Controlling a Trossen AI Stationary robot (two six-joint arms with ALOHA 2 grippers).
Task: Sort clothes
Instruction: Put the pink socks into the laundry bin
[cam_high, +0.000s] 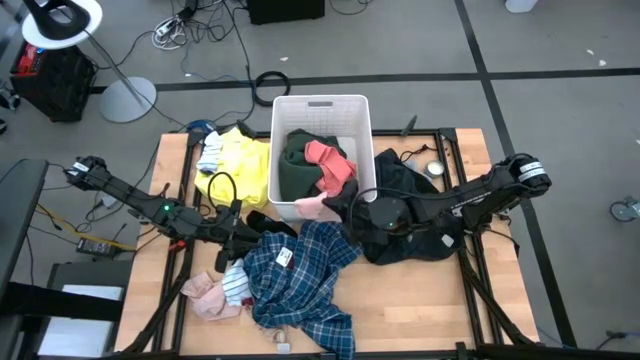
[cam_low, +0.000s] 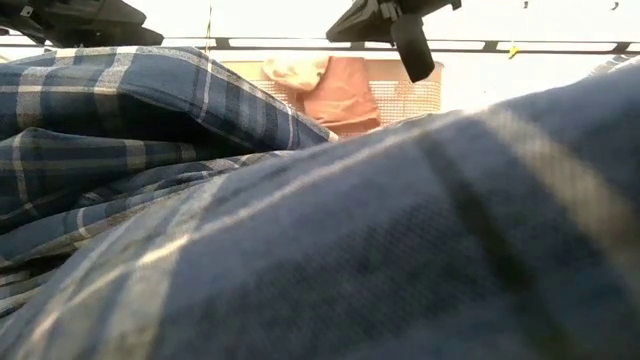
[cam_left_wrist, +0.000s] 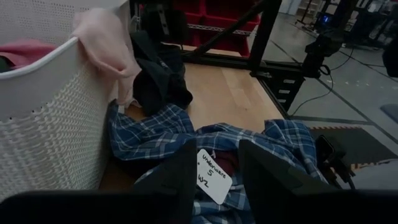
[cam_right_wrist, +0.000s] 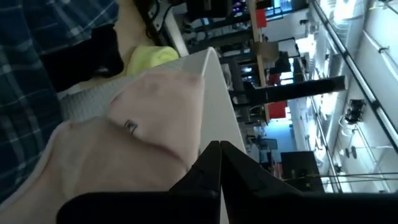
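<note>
Hovering spread, left pincer (cam_left_wrist: 214, 171) above blue plaid shirt (cam_left_wrist: 273, 140); right pincer (cam_right_wrist: 219, 163) pressed together

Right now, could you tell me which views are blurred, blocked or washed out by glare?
Low view: the blue plaid shirt fills the frame, close and out of focus; the background behind the white basket is blown out. Right wrist view: the bright windows glare. High view: evenly lit, sharp. Left wrist view: clear.
</note>
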